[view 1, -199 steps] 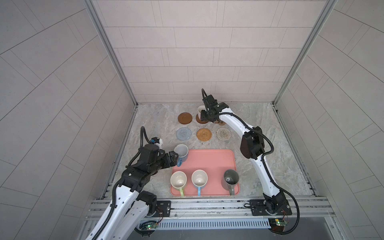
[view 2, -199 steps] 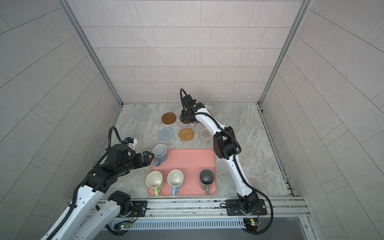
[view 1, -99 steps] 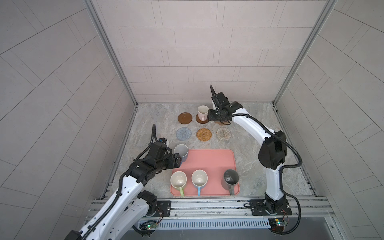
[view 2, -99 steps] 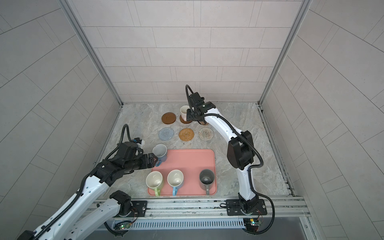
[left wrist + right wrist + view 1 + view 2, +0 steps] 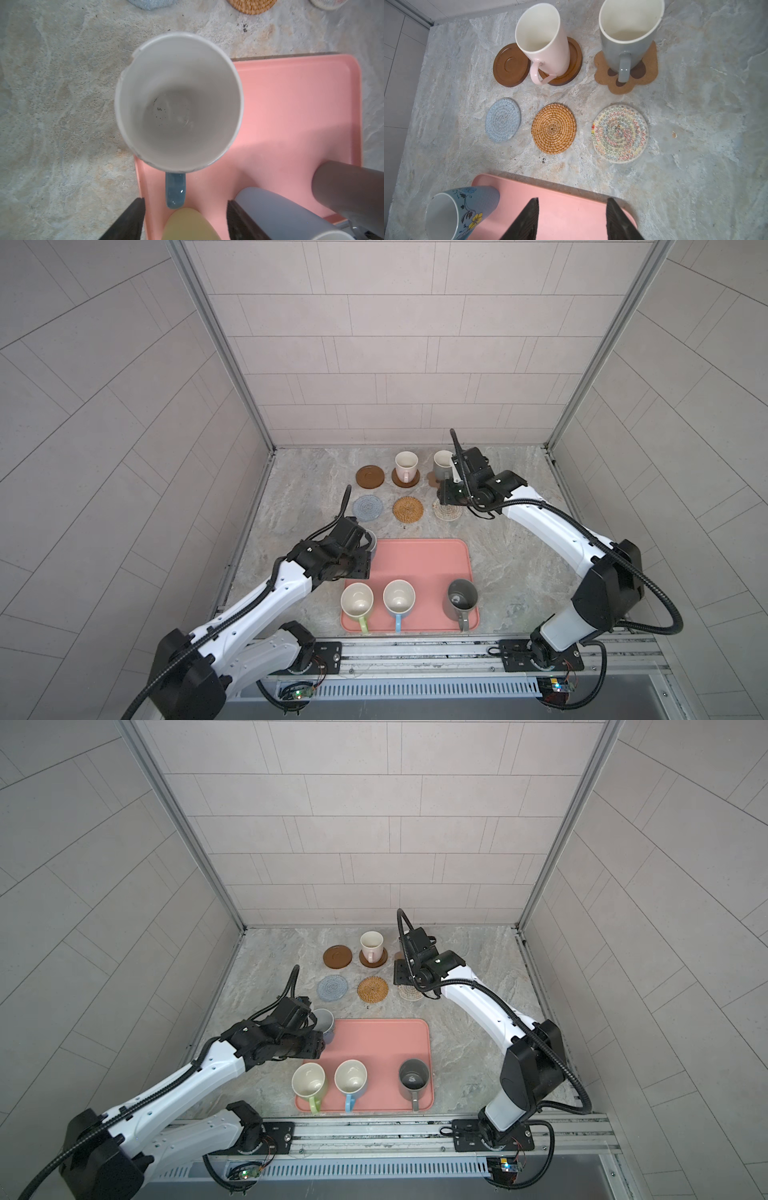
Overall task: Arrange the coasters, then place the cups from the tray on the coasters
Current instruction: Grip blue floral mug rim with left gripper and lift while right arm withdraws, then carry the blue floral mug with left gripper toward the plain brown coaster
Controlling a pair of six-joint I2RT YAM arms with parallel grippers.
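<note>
Tray [image 5: 419, 556]: three cups [image 5: 399, 597] kept along its near edge. Blue mug [image 5: 178, 101]: at the tray's far left corner, handle flanked, not yet pinched, by the spread fingers of the left gripper [image 5: 185, 201], presumably for lifting; right gripper [image 5: 573, 199] is held empty, fingers apart. Coasters [image 5: 553, 128]: laid in two rows beyond to receive cups; two already occupied.

You're working in what looks like a robotics lab cell rather than a home. Pale grey tile-patterned wall panels [image 5: 395, 344] and aluminium corner posts [image 5: 226, 352] box in a grey marbled surface [image 5: 511, 572]. Two white-and-black robot arms [image 5: 540, 526] are mounted on a metal front rail [image 5: 415, 655].
</note>
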